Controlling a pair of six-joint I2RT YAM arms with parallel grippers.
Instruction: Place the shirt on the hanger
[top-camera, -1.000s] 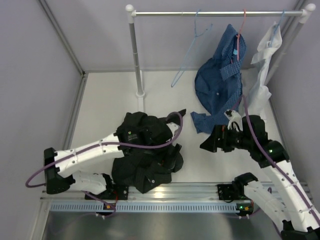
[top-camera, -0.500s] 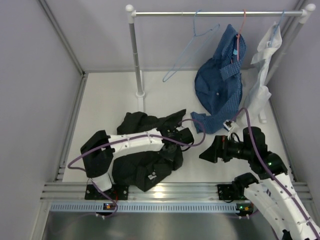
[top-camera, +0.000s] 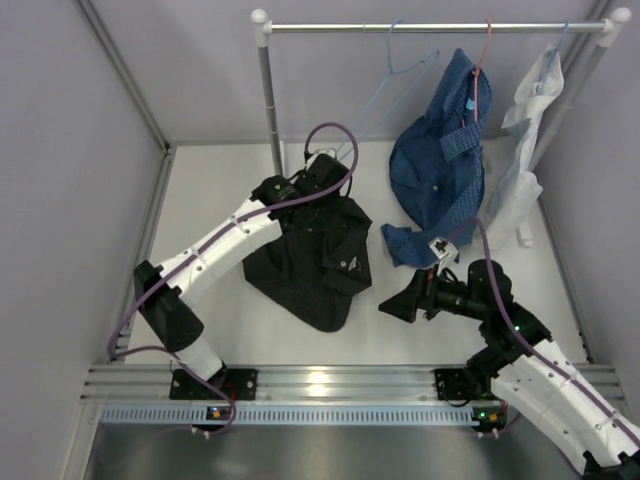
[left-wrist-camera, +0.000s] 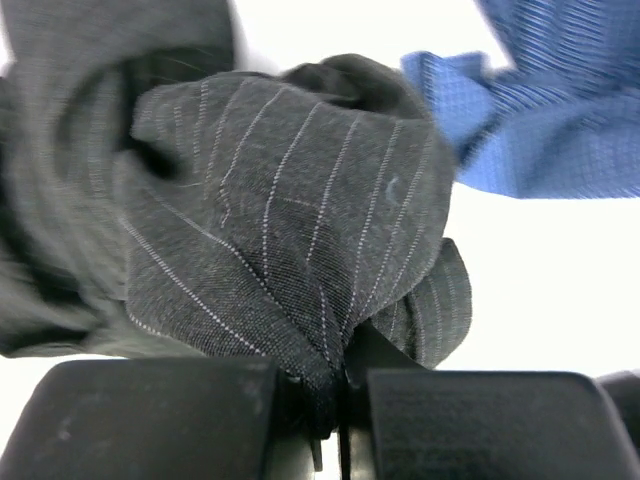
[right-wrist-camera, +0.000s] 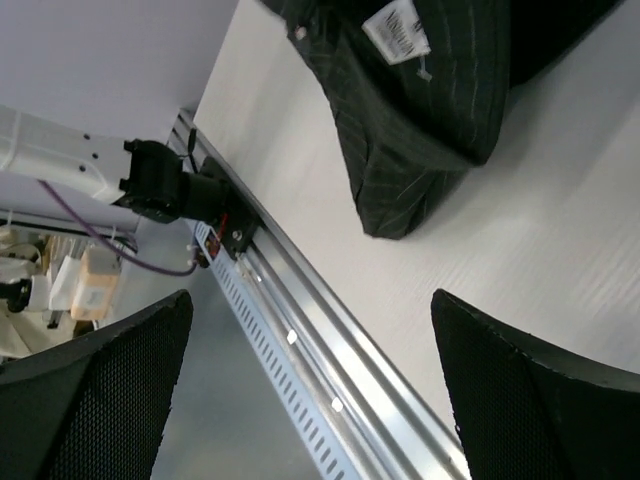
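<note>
Over white table (top-camera: 215, 215), left pincer (left-wrist-camera: 335, 390) grips the shirt (top-camera: 312, 262).

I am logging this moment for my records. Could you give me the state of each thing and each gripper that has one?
black shirt, pinched and held up at one fold, lower end apparently on the table.
left gripper, shut on the black shirt.
right gripper, open, empty.
light-blue hanger, bare, hooked on the rail.
blue checked shirt, hanging on the red-pink hanger.
white garment, hanging at the rail's right end.

white table (top-camera: 262, 338), shirt (top-camera: 315, 262) partly resting
</note>
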